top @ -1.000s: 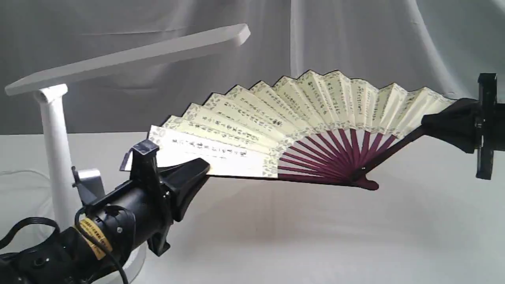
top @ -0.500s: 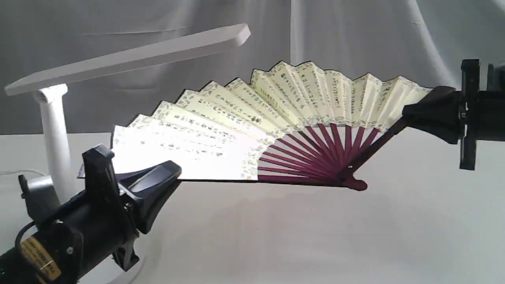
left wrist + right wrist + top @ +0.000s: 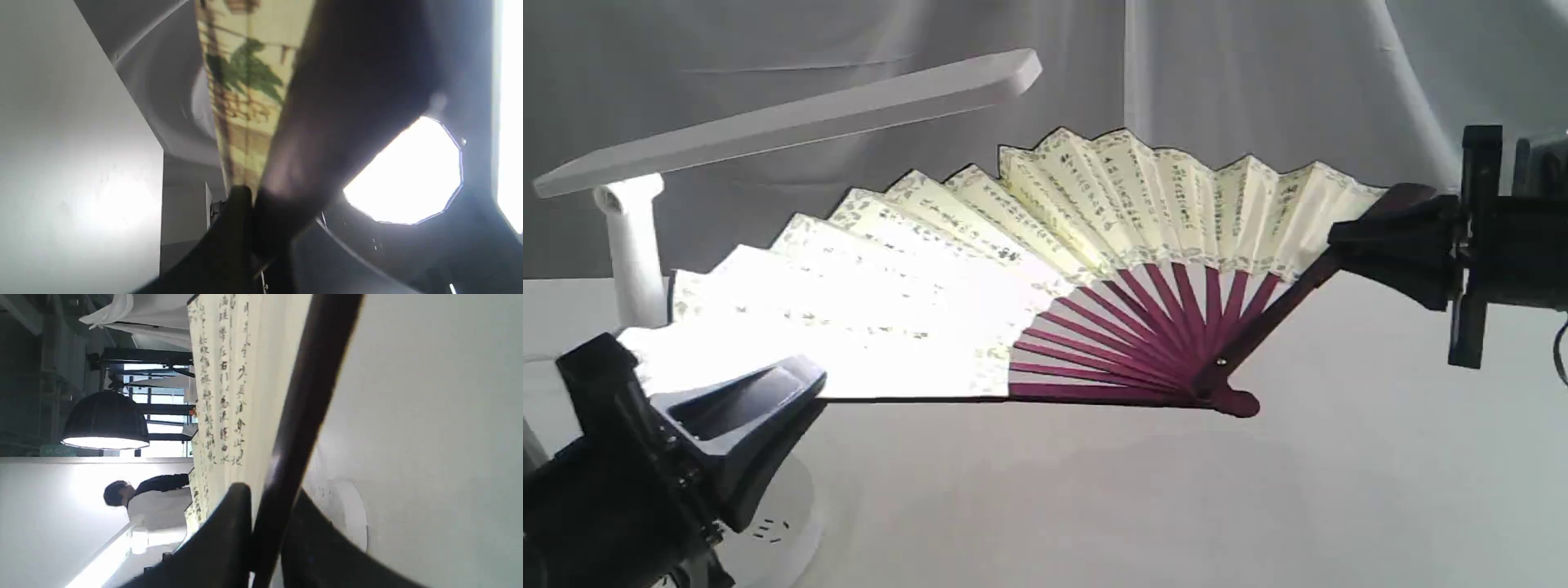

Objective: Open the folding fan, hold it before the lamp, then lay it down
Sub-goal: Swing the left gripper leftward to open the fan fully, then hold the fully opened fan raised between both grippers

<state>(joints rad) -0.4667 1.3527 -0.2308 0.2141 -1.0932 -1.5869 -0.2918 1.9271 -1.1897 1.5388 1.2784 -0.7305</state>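
The folding fan (image 3: 1054,237) is spread wide above the table, cream pleats with black script and maroon ribs meeting at a pivot low in the middle. My left gripper (image 3: 800,388) is shut on the fan's left guard, where the paper glows bright under the white lamp (image 3: 792,122). My right gripper (image 3: 1347,237) is shut on the right guard. In the left wrist view the gripper (image 3: 249,196) pinches the dark guard beside the floral border (image 3: 245,81). In the right wrist view the gripper (image 3: 265,506) clamps the dark guard (image 3: 310,388) next to the script pleats.
The lamp's stem (image 3: 633,261) stands at the far left, its round base (image 3: 776,531) partly behind my left arm. A grey cloth backdrop (image 3: 1258,73) hangs behind. The white tabletop (image 3: 1135,506) lies below the fan.
Both grippers have carried the open fan leftward, under the lamp head. Its left pleats now glow brighter, and my left arm has shifted toward the lower left corner of the exterior view.
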